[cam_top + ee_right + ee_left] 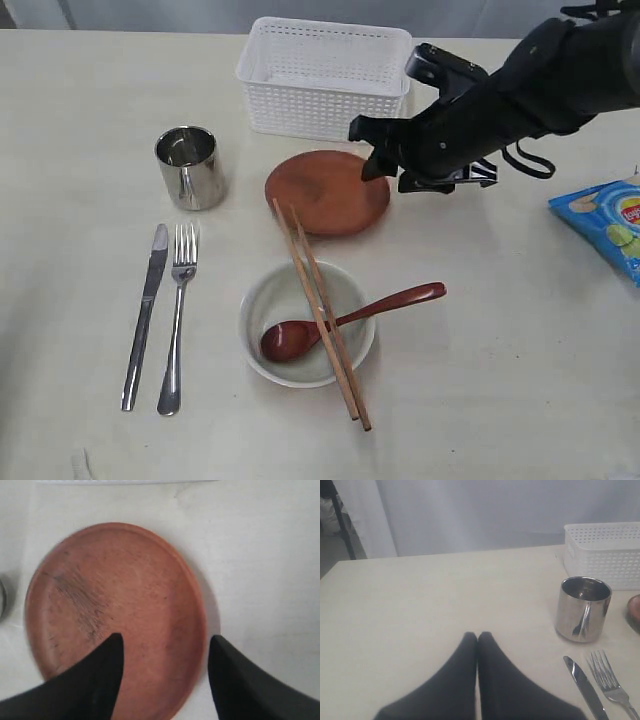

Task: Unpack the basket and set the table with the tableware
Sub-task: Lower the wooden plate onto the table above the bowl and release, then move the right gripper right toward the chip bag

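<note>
My right claw (165, 642) stands open, jaws astride the right rim of the brown plate (110, 590), which lies on the table (260, 555) just nearer than the basket (325, 75).

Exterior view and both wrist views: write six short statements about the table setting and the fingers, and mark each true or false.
1. The wooden spoon has its scoop end inside the bowl. True.
2. The steel cup stands in the basket. False: it stands on the table, apart from the basket.
3. The chopsticks lie across the bowl. True.
4. The right gripper has its fingers shut on the plate. False: they stand apart, astride the plate's rim.
5. The knife lies between the fork and the bowl. False: the fork lies between them.
6. The left gripper has its fingers shut on nothing. True.
</note>
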{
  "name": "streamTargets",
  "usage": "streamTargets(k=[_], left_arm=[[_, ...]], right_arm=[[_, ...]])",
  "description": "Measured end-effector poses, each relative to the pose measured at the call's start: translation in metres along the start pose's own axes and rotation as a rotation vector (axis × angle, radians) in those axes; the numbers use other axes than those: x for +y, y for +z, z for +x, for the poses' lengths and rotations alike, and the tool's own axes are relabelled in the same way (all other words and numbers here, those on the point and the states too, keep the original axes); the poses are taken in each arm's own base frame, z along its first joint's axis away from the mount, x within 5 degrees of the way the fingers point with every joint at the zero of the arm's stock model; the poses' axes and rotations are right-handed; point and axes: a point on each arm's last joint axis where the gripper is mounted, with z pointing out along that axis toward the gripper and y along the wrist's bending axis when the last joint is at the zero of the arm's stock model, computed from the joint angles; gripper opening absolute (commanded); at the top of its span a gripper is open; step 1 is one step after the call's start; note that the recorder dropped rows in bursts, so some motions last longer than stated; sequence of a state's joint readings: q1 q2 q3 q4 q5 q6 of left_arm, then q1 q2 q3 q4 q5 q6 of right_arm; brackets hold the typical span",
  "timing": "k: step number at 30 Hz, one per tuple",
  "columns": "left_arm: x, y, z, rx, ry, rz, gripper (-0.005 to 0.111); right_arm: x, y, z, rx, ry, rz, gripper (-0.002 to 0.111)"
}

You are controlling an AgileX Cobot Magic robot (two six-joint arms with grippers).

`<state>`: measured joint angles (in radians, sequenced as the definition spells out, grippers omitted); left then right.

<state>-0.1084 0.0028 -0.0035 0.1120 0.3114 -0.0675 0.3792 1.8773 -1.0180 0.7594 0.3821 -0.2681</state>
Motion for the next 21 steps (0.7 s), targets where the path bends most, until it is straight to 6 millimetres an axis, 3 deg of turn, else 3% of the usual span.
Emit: streamTargets(k=[7, 13, 15, 21], left_arm=[[0.000, 0.000, 0.000, 0.000, 0.000, 0.000, 0.000], [0.000, 0.000, 0.000, 0.000, 0.000, 0.000, 0.000], [0.000, 0.000, 0.000, 0.000, 0.000, 0.000, 0.000], [0.000, 0.000, 0.000, 0.000, 0.000, 0.000, 0.000]], right_arm=[[0.008, -0.013, -0.015, 0.097, -0.074, 0.010, 0.050], [0.001, -0.029, -0.026, 0.205, -0.079, 0.042, 0.050], [-0.004, -0.032, -0.025, 0.244, -0.079, 0.056, 0.047], [-0.009, -0.040, -0.021, 0.306, -0.131, 0.104, 0.023]])
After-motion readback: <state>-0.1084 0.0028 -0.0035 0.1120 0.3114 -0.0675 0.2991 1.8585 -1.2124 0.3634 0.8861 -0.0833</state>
